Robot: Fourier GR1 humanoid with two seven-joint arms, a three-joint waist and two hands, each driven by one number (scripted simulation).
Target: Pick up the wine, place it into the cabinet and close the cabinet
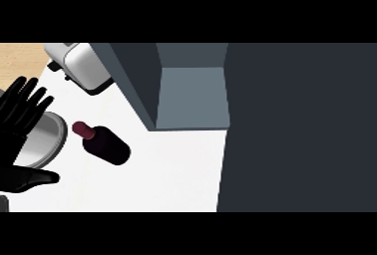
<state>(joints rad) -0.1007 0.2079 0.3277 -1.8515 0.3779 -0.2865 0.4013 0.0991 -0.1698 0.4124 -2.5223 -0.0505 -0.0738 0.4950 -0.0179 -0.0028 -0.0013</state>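
The wine bottle (pixel 105 143), dark with a red cap, stands on the white counter (pixel 169 174) left of centre. The dark grey cabinet (pixel 193 94) is open above it, its grey inner shelf showing; its door (pixel 302 129) hangs open and fills the right of the view. My left hand (pixel 18 134) is at the left edge, fingers straight and pointing up, thumb out to the right, a short way left of the bottle and holding nothing. My right hand shows nowhere.
A round metal pan or bowl (pixel 46 139) lies partly under my left hand. A silver toaster (pixel 83 64) stands at the back left. The open door covers the counter's right side.
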